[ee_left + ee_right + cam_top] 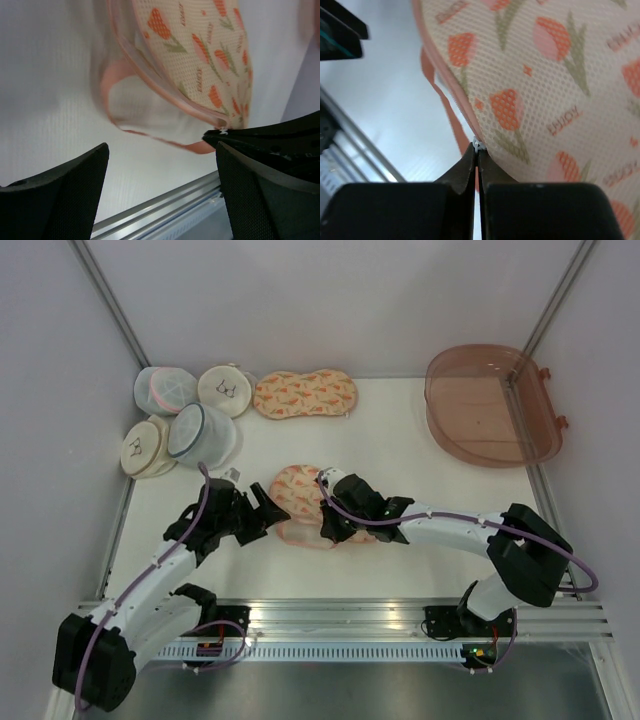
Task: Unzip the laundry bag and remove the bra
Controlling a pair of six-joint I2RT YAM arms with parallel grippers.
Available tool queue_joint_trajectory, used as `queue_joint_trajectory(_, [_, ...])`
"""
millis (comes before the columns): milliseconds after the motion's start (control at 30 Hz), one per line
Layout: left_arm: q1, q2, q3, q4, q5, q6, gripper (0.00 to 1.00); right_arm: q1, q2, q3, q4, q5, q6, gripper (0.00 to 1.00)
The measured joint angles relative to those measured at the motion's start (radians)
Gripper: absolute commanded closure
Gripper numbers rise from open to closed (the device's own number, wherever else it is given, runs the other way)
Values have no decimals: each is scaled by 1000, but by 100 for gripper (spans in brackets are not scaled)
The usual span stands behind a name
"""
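Left jaws: the left gripper [161, 150] is spread wide with nothing between its fingers, just left of the laundry bag [297, 495].
Right jaws: the right gripper [477, 150] is pinched tight on the small zipper pull [478, 145] at the bag's pink edge.
Laundry bag: lies on the table [400, 450] between the two grippers. Its pink edging gapes apart on the left gripper's side.
Inside the gap: pale and blurred, contents cannot be told.
Beyond the bag: a second peach case [304, 394], well apart.
Beyond and left: four round mesh pouches [185, 420] clustered together.
Beyond and right: a translucent brown tub [490, 405].
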Motion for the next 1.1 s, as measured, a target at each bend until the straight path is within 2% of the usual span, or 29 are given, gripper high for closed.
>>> queue_joint_trajectory(200, [-2, -174, -33, 47, 21, -177, 9, 7, 64, 14, 115, -138, 31, 99])
queue_joint_trajectory(333, [-2, -191, -69, 133, 23, -269, 8, 14, 107, 23, 135, -159, 35, 100])
queue_joint_trajectory(600, [-34, 27, -120, 245, 28, -359, 8, 23, 127, 30, 180, -156, 50, 100])
queue_joint_trajectory(900, [-73, 170, -156, 434, -6, -420, 9, 29, 127, 30, 193, -149, 54, 100])
queue_joint_trajectory(1033, [-73, 220, -150, 489, -39, -421, 14, 29, 116, 30, 195, -149, 54, 100])
queue_joint_trajectory(1100, [-74, 254, -140, 510, -56, -422, 21, 29, 106, 30, 195, -149, 53, 99])
